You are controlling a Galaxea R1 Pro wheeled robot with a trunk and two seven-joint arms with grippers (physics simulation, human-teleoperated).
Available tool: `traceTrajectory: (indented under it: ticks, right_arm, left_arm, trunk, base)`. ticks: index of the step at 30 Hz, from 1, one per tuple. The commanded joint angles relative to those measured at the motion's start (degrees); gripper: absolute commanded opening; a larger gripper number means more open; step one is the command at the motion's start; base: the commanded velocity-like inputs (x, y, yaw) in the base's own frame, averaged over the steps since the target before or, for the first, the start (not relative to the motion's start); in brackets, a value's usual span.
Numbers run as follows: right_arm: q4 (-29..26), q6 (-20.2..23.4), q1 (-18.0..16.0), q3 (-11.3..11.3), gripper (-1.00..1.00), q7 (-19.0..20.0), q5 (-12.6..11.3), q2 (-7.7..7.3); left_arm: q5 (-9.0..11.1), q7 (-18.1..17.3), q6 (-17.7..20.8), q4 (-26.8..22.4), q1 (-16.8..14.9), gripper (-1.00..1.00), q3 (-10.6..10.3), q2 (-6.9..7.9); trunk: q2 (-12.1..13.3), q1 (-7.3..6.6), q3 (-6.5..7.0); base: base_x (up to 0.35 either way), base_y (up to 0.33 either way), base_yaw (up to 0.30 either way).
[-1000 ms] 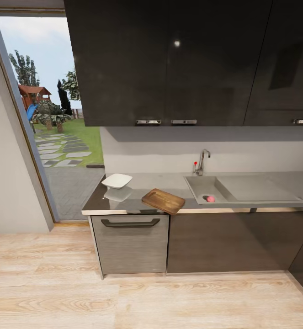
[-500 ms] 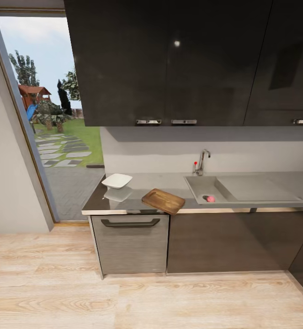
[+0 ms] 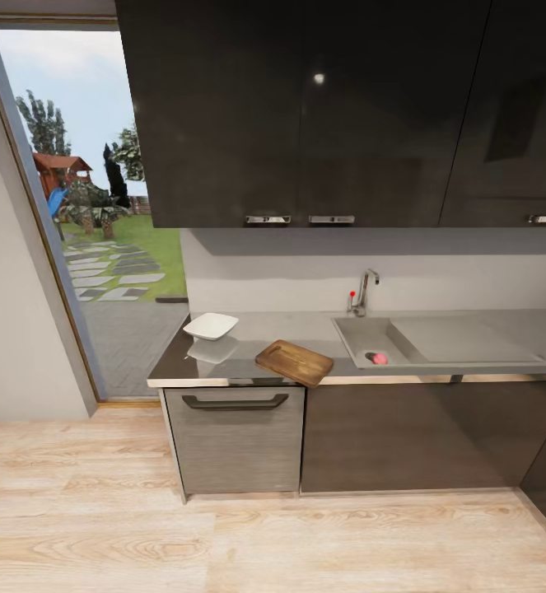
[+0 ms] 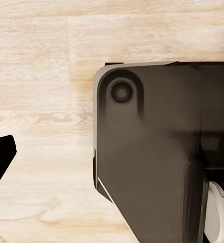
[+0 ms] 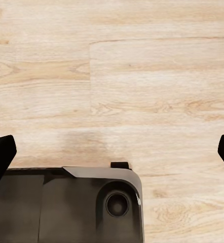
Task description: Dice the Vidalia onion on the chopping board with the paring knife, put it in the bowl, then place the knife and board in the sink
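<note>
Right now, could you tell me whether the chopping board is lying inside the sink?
No, the chopping board lies on the countertop beside the sink, overhanging the front edge.

No readable text, label, brand, number or sign appears anywhere in these views.
</note>
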Motion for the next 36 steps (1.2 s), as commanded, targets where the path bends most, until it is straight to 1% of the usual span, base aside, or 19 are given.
traceTrajectory:
  ticks: [1,36]
  right_arm:
    - [0.07,-0.17,-0.01,0.05,1.0,-0.18,-0.03,0.02]
    - [0.05,-0.16,-0.01,0.05,1.0,-0.18,-0.03,0.02]
  left_arm:
    - [0.03,0.0,-0.17,-0.02,0.02,1.0,0.0,0.01]
    - [0.03,0.0,-0.17,-0.02,0.02,1.0,0.0,0.01]
  trunk:
    - [-0.02,0.02,0.0]
    - [-0.02,0.02,0.0]
  base:
    - [0.0,0.0,0.0]
    - [0.0,0.0,0.0]
